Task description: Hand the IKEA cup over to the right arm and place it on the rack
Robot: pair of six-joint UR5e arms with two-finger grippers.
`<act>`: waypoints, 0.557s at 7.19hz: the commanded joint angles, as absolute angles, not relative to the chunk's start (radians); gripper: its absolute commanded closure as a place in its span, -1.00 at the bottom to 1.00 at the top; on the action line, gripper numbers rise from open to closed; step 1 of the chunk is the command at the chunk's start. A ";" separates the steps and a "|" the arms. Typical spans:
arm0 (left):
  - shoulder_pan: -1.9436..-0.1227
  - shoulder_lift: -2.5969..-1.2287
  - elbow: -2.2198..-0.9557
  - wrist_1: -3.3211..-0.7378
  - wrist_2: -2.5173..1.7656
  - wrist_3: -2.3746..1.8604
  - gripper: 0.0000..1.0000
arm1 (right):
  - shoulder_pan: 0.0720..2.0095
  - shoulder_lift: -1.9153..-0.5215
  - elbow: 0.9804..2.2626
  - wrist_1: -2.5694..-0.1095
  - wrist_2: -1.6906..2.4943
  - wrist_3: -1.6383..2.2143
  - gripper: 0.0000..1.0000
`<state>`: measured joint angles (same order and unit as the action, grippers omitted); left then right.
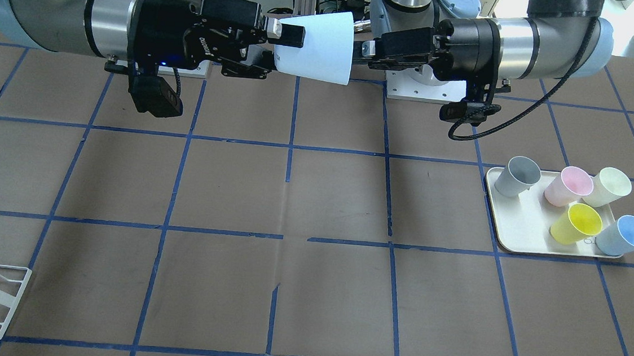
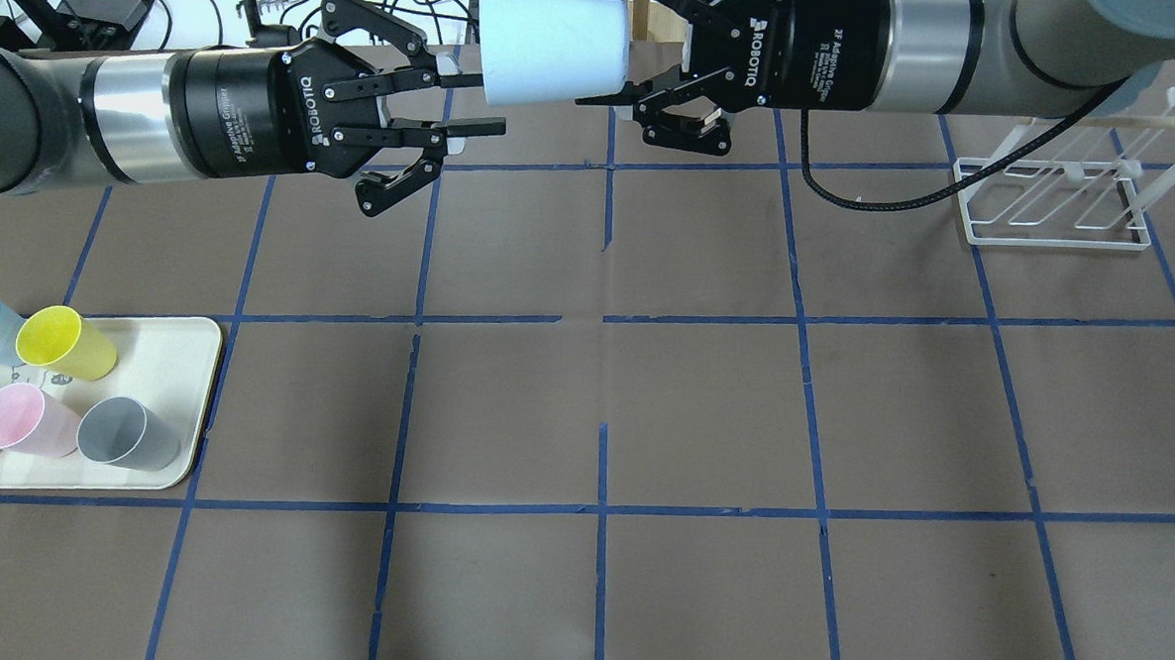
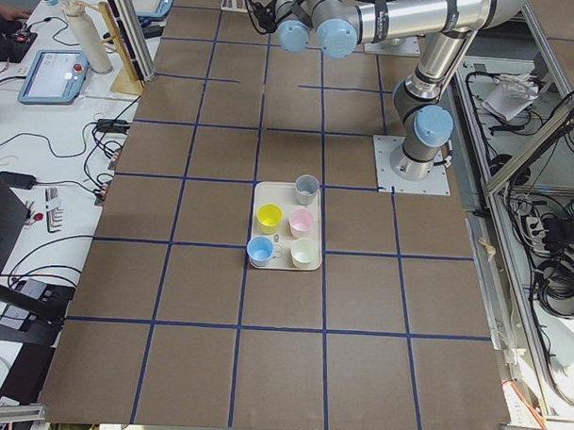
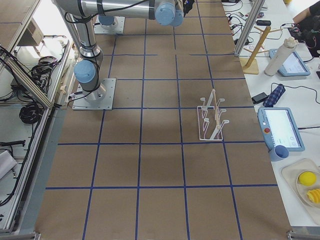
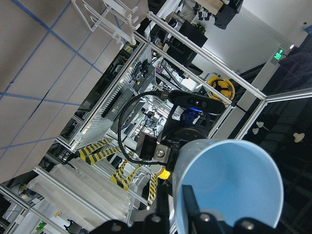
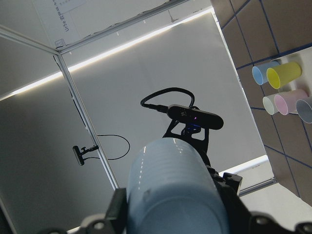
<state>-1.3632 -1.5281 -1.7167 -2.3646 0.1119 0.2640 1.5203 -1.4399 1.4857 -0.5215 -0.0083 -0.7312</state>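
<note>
Handover nearly complete: the right end effector is clenched on the base of the IKEA cup, held horizontal above the worktop. The left end effector appears released, straddling the rim. Remaining: left withdrawal, placement on the rack

The front-facing camera sits at the operators' side of the desk and looks steeply down. The overhead one looks forward and down from the opposite side (so left and right swap between them). Both show the tray and the rack. The two side cameras look along the desk from its ends, high and far off. Both wrist cameras see the IKEA cup close up.
</note>
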 commanded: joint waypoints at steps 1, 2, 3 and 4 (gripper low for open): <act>-1.353 -1.525 -1.698 -2.349 0.132 0.189 -0.88 | 1.497 -1.440 1.482 -0.522 -0.027 -0.726 0.34; -1.333 -1.525 -1.683 -2.297 0.185 0.149 -0.88 | 1.459 -1.442 1.482 -0.523 -0.067 -0.724 0.34; -1.284 -1.525 -1.662 -2.219 0.324 0.082 -0.87 | 1.419 -1.442 1.473 -0.526 -0.140 -0.724 0.34; -1.251 -1.523 -1.649 -2.106 0.498 0.043 -0.87 | 1.384 -1.440 1.447 -0.557 -0.270 -0.701 0.34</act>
